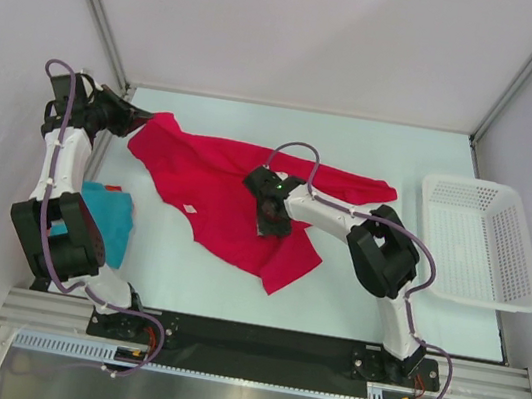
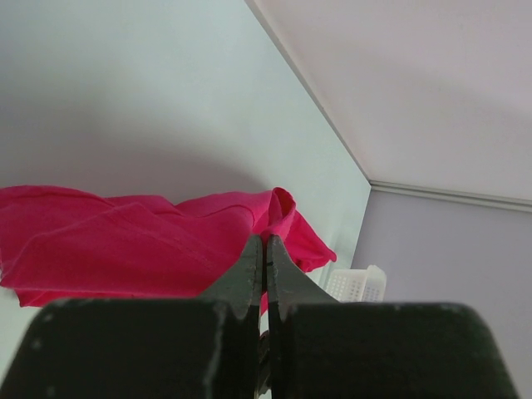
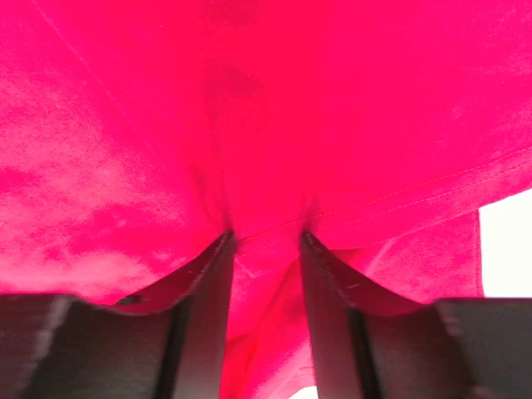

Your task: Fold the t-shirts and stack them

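Overhead; both wrists seemingly near shirt (image 1: 217, 187)

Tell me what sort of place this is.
Likely a robotics lab test cell: white walls framed by metal posts, two arms bolted to a rail, a crimson t-shirt spread on the table.

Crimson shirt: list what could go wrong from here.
1. The left gripper seems to pinch only a corner of the crimson shirt; a pull may slip it free.
2. The right gripper stands open over mid-cloth; closing may bunch several layers.
3. The teal shirt lies under the left arm and could get dragged.
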Tool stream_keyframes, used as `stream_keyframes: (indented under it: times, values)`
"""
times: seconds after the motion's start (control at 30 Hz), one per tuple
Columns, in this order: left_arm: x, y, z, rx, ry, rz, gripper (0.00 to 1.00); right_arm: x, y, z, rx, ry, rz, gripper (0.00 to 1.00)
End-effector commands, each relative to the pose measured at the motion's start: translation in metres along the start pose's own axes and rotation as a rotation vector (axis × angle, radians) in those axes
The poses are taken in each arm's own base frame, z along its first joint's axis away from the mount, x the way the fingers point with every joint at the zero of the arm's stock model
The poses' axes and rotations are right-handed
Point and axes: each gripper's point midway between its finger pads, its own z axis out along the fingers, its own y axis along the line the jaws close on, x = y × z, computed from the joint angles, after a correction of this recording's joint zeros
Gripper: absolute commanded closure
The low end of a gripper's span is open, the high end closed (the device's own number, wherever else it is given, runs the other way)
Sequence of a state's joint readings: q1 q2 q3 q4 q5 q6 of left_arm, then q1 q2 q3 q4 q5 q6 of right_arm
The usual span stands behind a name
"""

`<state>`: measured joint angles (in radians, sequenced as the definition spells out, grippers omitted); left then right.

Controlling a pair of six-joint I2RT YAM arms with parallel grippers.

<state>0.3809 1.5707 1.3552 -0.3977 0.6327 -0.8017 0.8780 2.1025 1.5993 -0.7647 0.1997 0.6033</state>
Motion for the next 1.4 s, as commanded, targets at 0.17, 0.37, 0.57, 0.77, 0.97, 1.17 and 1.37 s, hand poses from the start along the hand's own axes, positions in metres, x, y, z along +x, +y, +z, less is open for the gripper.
stream_keyframes:
  times: [0.17, 0.37, 0.57, 0.77, 0.97, 1.17, 1.37]
  values:
    - [-0.004, -0.013, -0.011, 0.045, -0.029, 0.064, 1.00, -0.004, 0.009, -0.005, -0.036, -0.023, 0.004, 1.00]
    - [-0.004, -0.019, -0.015, 0.057, -0.031, 0.066, 1.00, -0.039, -0.015, -0.044, 0.032, -0.153, 0.000, 1.00]
    - [-0.006, -0.033, -0.024, 0.080, -0.045, 0.077, 1.00, -0.097, -0.066, -0.124, 0.077, -0.325, 0.072, 1.00]
    - [-0.005, -0.041, -0.031, 0.096, -0.049, 0.081, 1.00, -0.109, -0.081, -0.153, 0.025, -0.341, 0.108, 1.00]
    - [0.000, -0.034, -0.031, 0.085, -0.042, 0.091, 1.00, -0.063, -0.032, -0.105, -0.007, -0.209, 0.028, 0.58]
    - [0.003, -0.028, -0.032, 0.073, -0.034, 0.093, 1.00, -0.015, 0.005, -0.060, -0.059, -0.096, -0.010, 0.48]
    - [0.006, -0.022, -0.031, 0.069, -0.027, 0.090, 1.00, 0.015, 0.007, -0.032, -0.029, -0.035, -0.033, 0.47]
